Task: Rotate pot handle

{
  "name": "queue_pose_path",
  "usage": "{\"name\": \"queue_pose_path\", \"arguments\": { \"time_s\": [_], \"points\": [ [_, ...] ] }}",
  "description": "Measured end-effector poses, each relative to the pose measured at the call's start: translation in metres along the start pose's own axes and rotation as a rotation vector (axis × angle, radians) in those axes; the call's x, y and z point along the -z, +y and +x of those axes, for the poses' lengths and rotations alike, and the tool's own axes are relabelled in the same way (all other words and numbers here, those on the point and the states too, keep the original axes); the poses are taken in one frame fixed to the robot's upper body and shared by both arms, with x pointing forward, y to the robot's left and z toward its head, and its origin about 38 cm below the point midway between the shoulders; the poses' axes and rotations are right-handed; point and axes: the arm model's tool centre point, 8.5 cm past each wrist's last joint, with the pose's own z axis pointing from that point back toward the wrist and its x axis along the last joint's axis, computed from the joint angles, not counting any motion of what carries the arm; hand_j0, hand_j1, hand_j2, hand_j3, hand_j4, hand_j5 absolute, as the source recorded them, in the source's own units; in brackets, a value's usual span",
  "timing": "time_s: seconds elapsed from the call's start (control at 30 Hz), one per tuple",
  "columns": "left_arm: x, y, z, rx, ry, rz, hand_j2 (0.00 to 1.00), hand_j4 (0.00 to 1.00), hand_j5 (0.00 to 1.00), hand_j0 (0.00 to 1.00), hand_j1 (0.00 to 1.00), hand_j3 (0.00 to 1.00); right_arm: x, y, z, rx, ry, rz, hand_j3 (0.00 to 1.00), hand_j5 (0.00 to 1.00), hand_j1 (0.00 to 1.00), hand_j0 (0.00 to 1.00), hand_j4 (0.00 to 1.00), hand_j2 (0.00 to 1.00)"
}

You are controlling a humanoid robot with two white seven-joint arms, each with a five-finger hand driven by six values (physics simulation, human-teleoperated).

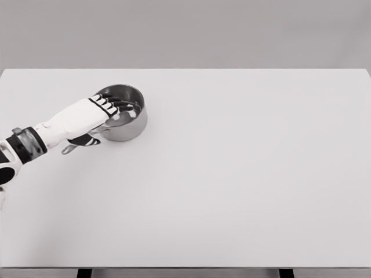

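While left hand [98, 113] covers pot [128, 123] rim, fingers over bowl, handle [69, 149] below wrist, grip prob. loose.

Small shiny steel pot [124, 116], upright, on far-left part of the white table; its handle [69, 149] points toward near-left, partly hidden.

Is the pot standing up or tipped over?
Standing up. The pot sits flat on the table, opening upward, under the left hand.

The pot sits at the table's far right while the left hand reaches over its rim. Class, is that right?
Not quite. The head view shows the pot at the far left of the table, not the right. The left hand does reach over its rim.
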Motion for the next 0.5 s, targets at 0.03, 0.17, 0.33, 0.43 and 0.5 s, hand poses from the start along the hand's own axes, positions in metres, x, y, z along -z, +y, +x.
{"name": "queue_pose_path", "arguments": {
  "time_s": [0.03, 0.17, 0.33, 0.43, 0.5],
  "points": [
    [0.0, 0.0, -0.001, 0.0, 0.002, -0.002, 1.0, 1.0, 1.0, 1.0, 1.0, 1.0, 0.0, 0.0, 0.0, 0.0, 0.0, 0.0, 1.0, 1.0, 1.0, 1.0, 1.0, 1.0],
    [-0.003, 0.001, -0.004, 0.006, 0.008, -0.009, 1.0, 1.0, 1.0, 1.0, 1.0, 1.0, 0.0, 0.0, 0.0, 0.0, 0.0, 0.0, 1.0, 1.0, 1.0, 1.0, 1.0, 1.0],
    [-0.005, 0.003, -0.01, 0.014, 0.019, -0.014, 1.0, 1.0, 1.0, 1.0, 1.0, 1.0, 0.0, 0.0, 0.0, 0.0, 0.0, 0.0, 1.0, 1.0, 1.0, 1.0, 1.0, 1.0],
    [-0.007, 0.002, -0.011, 0.014, 0.023, -0.019, 1.0, 1.0, 1.0, 1.0, 1.0, 1.0, 0.0, 0.0, 0.0, 0.0, 0.0, 0.0, 1.0, 1.0, 1.0, 1.0, 1.0, 1.0],
    [-0.007, 0.003, -0.012, 0.015, 0.024, -0.019, 1.0, 1.0, 1.0, 1.0, 1.0, 1.0, 0.0, 0.0, 0.0, 0.0, 0.0, 0.0, 1.0, 1.0, 1.0, 1.0, 1.0, 1.0]
  ]
}}
